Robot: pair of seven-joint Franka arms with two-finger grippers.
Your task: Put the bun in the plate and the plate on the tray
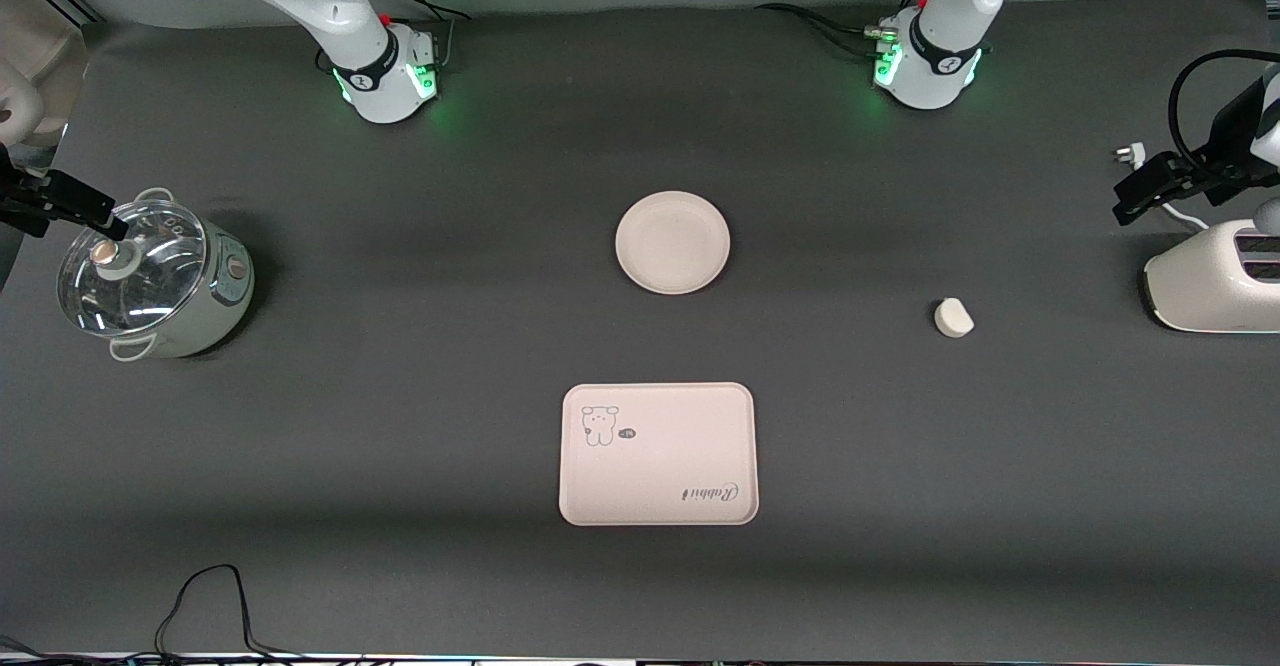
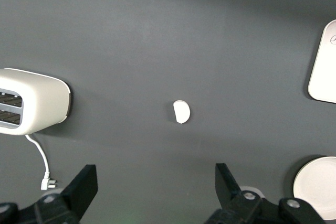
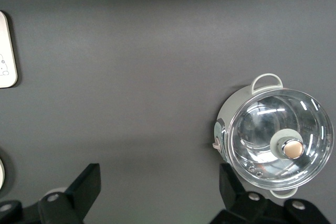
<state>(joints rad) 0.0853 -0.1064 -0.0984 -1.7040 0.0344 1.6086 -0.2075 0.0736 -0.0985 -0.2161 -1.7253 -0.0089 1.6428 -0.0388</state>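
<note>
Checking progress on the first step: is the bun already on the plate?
No: in the front view the bun lies on the bare table, apart from the empty plate, toward the left arm's end.

The front view looks down from high across the desk (image 1: 400, 446), facing both arm bases. Each wrist view looks straight down from well above the desk. The left wrist view shares the toaster (image 2: 31, 100) with the front view; the right wrist view shares the pot (image 3: 275, 137).
</note>
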